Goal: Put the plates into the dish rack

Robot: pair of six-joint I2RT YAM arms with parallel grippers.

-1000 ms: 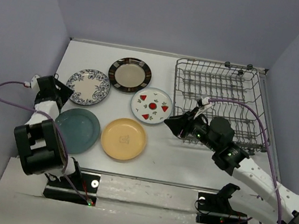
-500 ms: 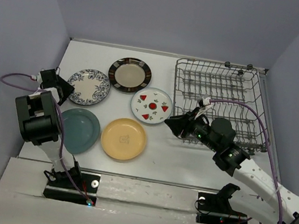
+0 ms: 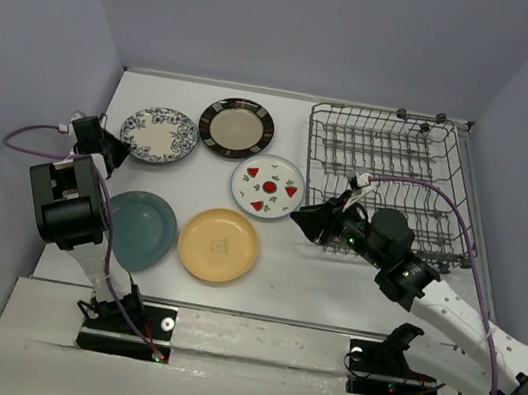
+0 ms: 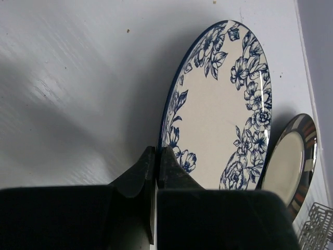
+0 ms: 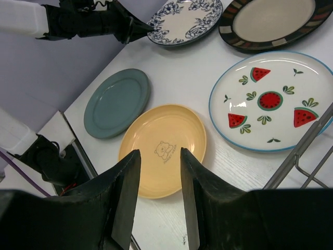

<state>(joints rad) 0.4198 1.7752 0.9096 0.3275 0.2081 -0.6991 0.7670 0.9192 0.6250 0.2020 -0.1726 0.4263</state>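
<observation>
Since one second ago the left fingers [image 4: 136, 176] have closed, and the floral plate [image 4: 218, 120] has slid along with them, toward the back of the desk. The plates look like glazed ceramic, so I judge them stiff, rather heavy, slippery and breakable. The thin rim is the only place to take hold, and the pinch must be firm.

The right fingers [image 5: 125, 192] are half released and hold nothing. The yellow plate [image 5: 164, 151] lies nearer me and to their left, the teal plate [image 5: 117, 101] to their left and the fruit plate [image 5: 270, 101] just to their left.

The left fingers are clenched on the near rim of the floral plate, only at their tips. This rim looks a little raised from the desk [image 4: 78, 78]. Beyond the right fingers stands the dish rack [image 3: 391, 168], and no plate is in it yet.
</observation>
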